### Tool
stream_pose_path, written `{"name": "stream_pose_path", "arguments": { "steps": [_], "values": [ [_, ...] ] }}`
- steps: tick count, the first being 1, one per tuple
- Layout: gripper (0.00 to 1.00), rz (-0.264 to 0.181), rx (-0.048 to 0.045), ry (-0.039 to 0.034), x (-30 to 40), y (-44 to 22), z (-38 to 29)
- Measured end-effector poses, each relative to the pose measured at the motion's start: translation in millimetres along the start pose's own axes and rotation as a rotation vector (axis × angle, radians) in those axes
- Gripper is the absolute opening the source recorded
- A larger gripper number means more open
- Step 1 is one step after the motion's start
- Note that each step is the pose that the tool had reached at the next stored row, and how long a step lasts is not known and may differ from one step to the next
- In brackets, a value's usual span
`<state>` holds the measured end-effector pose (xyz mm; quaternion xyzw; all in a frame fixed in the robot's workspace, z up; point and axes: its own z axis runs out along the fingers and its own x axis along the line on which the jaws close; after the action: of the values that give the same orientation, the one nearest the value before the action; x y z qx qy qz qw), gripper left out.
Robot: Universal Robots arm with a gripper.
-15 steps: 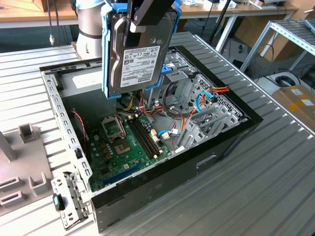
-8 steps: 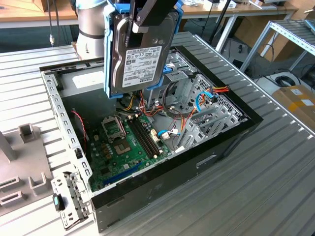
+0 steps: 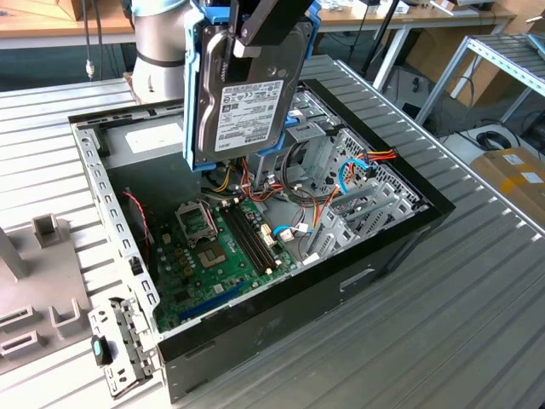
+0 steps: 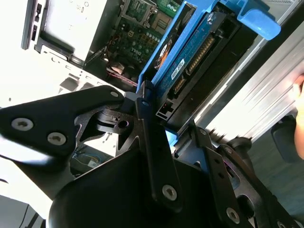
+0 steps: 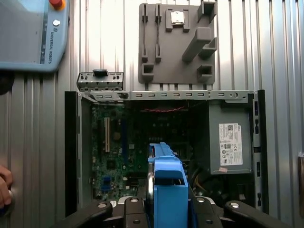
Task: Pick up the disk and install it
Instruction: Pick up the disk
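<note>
The disk (image 3: pixel 247 94) hangs upright in the air above the open computer case (image 3: pixel 341 281), over its back half. Its dark face with the white label shows in the exterior view, with blue carrier rails along its edges. My gripper (image 3: pixel 247 44) comes down from above and is shut on the disk's top part. In the second wrist view the disk (image 4: pixel 190 52) sits edge-on between the black fingers (image 4: pixel 148 128) of my gripper (image 4: pixel 173 130). In the first wrist view the blue carrier (image 5: pixel 168 183) is clamped in my gripper (image 5: pixel 168 211), high above the case's motherboard (image 5: pixel 114 152).
Inside the case are a green motherboard (image 3: pixel 213 256), a metal drive cage (image 3: pixel 341 170) with loose cables, and a grey power-supply box (image 5: pixel 228 142). A grey fixture plate (image 5: pixel 175 42) and a teach pendant (image 5: pixel 28 33) lie on the ribbed table. A person's hand (image 5: pixel 4 185) rests beside the case.
</note>
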<state>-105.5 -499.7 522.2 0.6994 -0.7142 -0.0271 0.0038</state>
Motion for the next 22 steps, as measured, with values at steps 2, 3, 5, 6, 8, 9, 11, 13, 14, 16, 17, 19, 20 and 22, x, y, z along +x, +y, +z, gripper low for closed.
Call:
{"name": "stream_pose_path", "arguments": {
  "steps": [2,3,5,6,8,9,11,13,14,16,17,19,20,22],
  "values": [
    [0.37,0.000,0.0000,0.0000,0.3,-1.1,0.0],
    [0.37,0.000,0.0001,-0.0001,0.4,-1.5,0.1],
    [0.37,0.000,0.0001,-0.0001,0.7,-2.3,0.1],
    [0.37,0.000,0.0001,0.0000,0.8,-2.7,0.1],
    [0.37,0.000,0.0001,0.0000,1.0,-3.5,0.1],
    [0.37,0.000,0.0000,0.0000,1.2,-3.9,0.1],
    [0.37,0.000,0.0000,0.0001,1.5,-4.5,0.1],
    [0.37,0.000,0.0000,0.0001,1.8,-5.2,0.1],
    [0.37,0.000,0.0000,0.0001,2.0,-5.6,0.1],
    [0.37,0.000,0.0000,0.0001,2.4,-6.4,0.2],
    [0.37,0.000,0.0000,0.0001,2.5,-6.8,0.1],
    [0.37,0.000,0.0000,0.0002,2.8,-7.5,0.1],
    [0.37,0.000,0.0001,0.0001,3.0,-7.8,0.2],
    [0.37,0.000,0.0000,0.0003,3.4,-8.5,0.1]
  ]
}}
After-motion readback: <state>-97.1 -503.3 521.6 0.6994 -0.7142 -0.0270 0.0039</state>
